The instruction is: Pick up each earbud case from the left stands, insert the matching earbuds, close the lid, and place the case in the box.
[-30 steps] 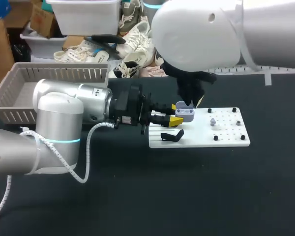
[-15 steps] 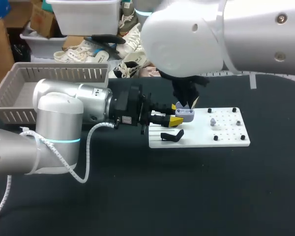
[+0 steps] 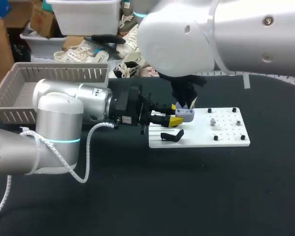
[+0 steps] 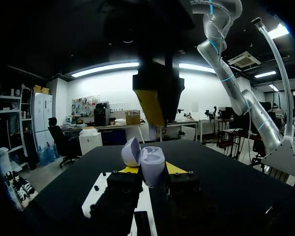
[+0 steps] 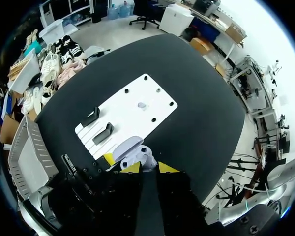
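Grips a lavender earbud case (image 4: 152,164), lid open, from two sides between the fingers of the left gripper (image 4: 152,169), just over the left end of the white board (image 3: 226,140). Hangs the right gripper (image 5: 148,168) directly above that case, very near; it is nearly closed. Shows a black stand (image 3: 172,135) on the board just beside the case, and a small grey earbud (image 3: 213,121) farther right.
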Controlling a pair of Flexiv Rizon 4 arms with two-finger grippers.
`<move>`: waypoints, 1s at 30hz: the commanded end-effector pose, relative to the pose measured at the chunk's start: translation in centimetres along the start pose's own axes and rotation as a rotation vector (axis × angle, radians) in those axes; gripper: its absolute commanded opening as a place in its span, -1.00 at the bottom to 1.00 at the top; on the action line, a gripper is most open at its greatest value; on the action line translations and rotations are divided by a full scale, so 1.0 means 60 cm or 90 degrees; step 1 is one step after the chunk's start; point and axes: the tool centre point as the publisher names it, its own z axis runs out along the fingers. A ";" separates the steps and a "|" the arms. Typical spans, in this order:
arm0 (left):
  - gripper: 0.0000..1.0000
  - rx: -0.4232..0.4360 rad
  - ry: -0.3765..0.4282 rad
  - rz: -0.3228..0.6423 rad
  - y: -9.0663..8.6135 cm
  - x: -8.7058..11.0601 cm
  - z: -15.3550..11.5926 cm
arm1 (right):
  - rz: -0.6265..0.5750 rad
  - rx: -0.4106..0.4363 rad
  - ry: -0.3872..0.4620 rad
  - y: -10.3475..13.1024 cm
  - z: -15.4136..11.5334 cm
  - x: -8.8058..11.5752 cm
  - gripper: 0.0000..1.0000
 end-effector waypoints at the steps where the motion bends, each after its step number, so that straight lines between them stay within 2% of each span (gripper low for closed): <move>1: -1.00 0.002 -0.001 0.000 0.002 0.001 0.000 | 0.002 0.004 0.001 0.003 0.002 0.000 -1.00; 30: -1.00 0.002 -0.001 0.000 0.002 0.001 0.000 | 0.009 0.017 0.013 0.008 0.022 -0.005 -1.00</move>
